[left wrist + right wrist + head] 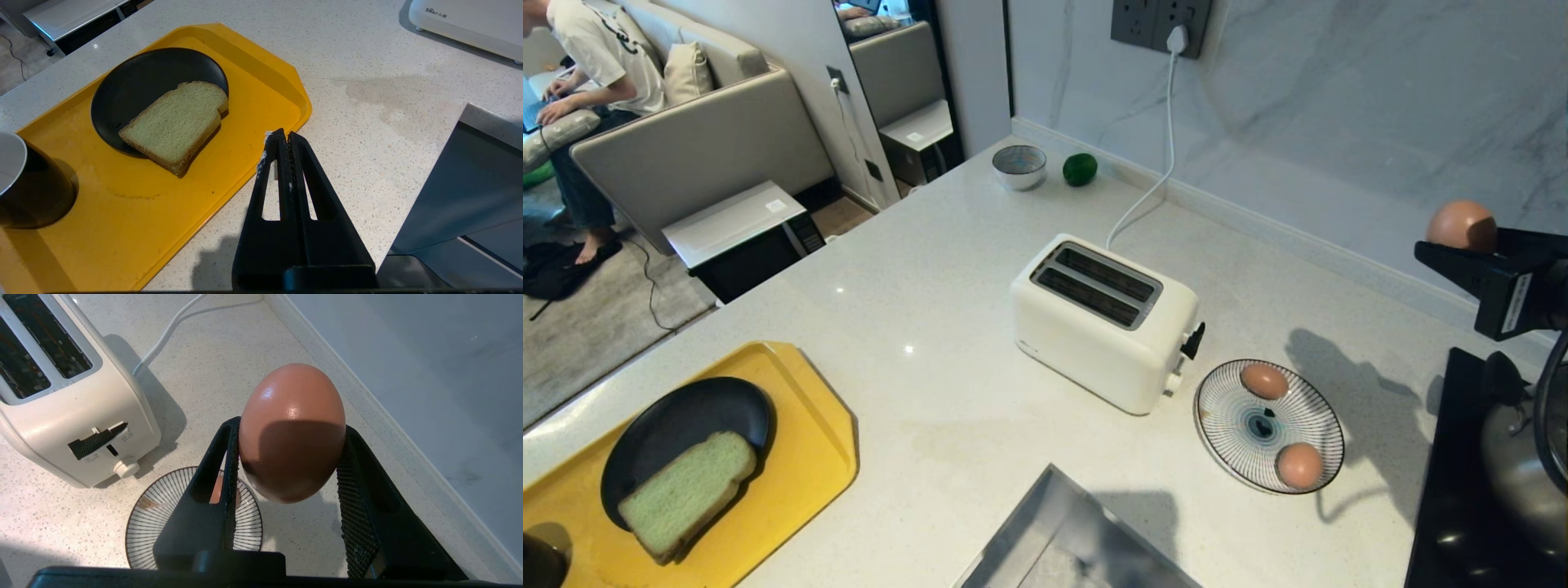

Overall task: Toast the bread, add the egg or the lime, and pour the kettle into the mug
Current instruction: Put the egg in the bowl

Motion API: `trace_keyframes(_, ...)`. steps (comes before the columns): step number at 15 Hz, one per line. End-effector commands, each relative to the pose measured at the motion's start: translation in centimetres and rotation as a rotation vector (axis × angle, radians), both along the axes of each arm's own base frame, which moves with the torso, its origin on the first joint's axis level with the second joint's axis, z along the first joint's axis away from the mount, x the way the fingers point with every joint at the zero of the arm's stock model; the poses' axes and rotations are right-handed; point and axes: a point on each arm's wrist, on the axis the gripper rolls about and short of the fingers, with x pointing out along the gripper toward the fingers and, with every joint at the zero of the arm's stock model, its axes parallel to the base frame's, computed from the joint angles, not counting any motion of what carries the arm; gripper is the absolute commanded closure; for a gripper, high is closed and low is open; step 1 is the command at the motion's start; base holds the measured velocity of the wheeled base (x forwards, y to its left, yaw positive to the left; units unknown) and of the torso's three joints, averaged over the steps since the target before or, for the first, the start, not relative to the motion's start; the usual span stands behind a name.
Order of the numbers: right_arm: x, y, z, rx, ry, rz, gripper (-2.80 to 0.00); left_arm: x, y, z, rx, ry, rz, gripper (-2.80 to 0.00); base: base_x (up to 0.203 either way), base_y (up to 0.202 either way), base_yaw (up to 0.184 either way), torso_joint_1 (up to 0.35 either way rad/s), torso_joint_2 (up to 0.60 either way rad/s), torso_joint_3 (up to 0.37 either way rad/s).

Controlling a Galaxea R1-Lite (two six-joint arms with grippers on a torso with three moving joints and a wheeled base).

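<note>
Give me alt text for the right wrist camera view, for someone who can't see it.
The right gripper holds a brown egg between its black jaws, raised above a pale speckled countertop. Below it sits a striped plate, and beside that a white two-slot toaster whose cord runs toward the marble wall.

Head view high, angled down over counter [931, 392]; wrist views close behind each gripper, facing down. Toaster [1104, 320] shared by all; tray [261, 65] by head and left.
</note>
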Motion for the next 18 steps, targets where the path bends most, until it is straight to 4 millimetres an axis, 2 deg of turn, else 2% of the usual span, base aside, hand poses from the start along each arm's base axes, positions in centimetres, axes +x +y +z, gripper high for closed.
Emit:
trace_keyframes(1, -0.4, -0.1, 0.2, 0.002, -0.013, 0.001, 0.00, 0.0, 0.0, 0.0, 0.000, 0.000, 0.000, 0.00, 0.000, 0.000, 0.000, 0.000, 0.00, 0.000)
trace_keyframes(18, -0.8, -0.1, 1.3, 0.008, -0.038, -0.019, 0.00, 0.0, 0.0, 0.0, 0.000, 0.000, 0.000, 0.00, 0.000, 0.000, 0.000, 0.000, 0.00, 0.000)
